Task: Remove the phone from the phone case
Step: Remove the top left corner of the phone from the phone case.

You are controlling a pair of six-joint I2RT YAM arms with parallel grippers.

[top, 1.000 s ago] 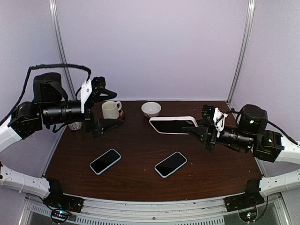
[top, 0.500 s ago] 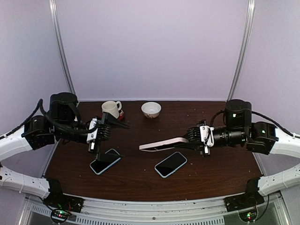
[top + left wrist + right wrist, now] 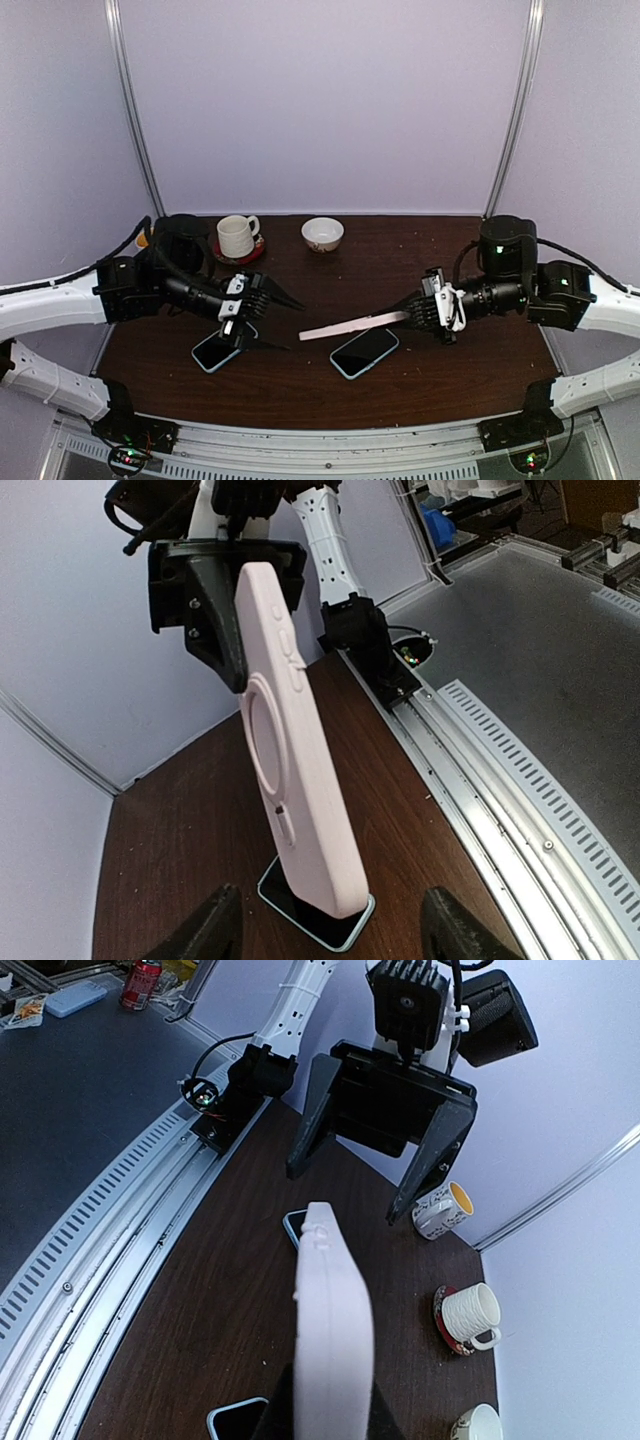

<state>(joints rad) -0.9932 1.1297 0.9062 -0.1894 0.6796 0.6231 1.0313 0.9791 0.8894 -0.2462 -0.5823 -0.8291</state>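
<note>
The left arm (image 3: 130,290) and right arm (image 3: 540,285) were chunky black joints on white links (image 3: 45,310), with loose black cables (image 3: 120,252) and tiny green lights (image 3: 499,243).

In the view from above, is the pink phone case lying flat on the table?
No, the pink phone case is turned on its edge and held above the table by the right gripper, whose fingers are closed on one end.

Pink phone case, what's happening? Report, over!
Right gripper shut on pink phone case, held in the air. Left gripper open, facing its free end, not touching. Nothing between them; blue phone lies on the table below.
</note>
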